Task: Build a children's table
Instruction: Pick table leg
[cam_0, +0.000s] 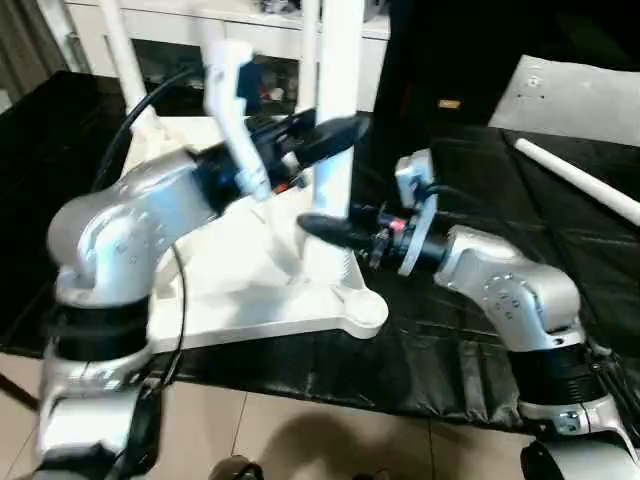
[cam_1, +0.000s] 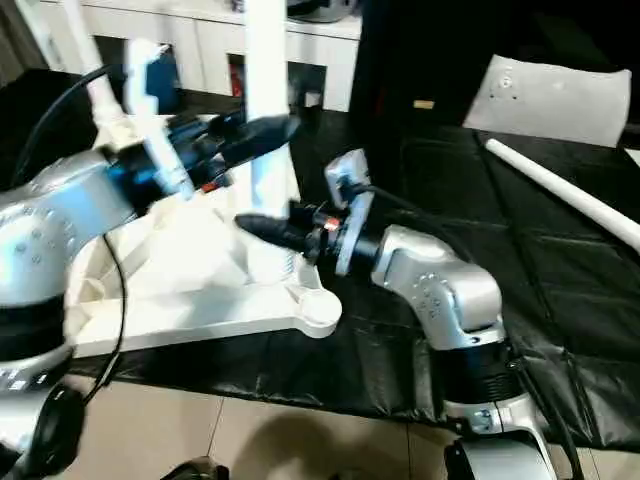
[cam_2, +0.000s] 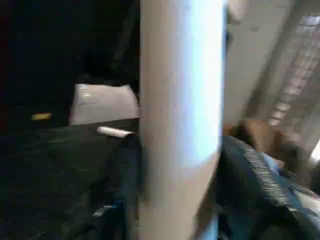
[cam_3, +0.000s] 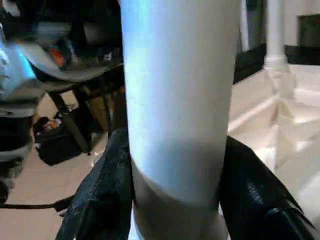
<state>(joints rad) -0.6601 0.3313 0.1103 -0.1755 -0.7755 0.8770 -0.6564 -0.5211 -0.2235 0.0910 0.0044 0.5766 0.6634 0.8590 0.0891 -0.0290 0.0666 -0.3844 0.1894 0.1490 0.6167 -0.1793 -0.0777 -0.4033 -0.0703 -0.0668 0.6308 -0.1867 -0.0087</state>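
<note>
Black cloth covered the counter (cam_0: 470, 330), with white cabinets behind it. On that cloth the tabletop (cam_0: 250, 290) lay upside down, ribs up, and I judged the build well along: at least two legs already stood in far corner sockets, a third, the upright leg (cam_0: 338, 110), rose from the near socket between my two sets of fingers, and one loose leg (cam_0: 580, 180) lay on the cloth well off beyond my right arm, not yet fitted. A small white panel (cam_0: 580, 100) lay past that loose leg.

My right fingers (cam_0: 325, 228) reached in level from the side, low on the upright leg just above its socket, one black finger on each side of the tube and closed against it. My left fingers (cam_0: 335, 135) came across higher up the same leg, forearm raised and wrist bent; in the left wrist view the tube stood between them, but I could not tell whether they were pressing it or standing just off it.

Left to do, as I judged it: seat this leg fully, then fit the loose one.
</note>
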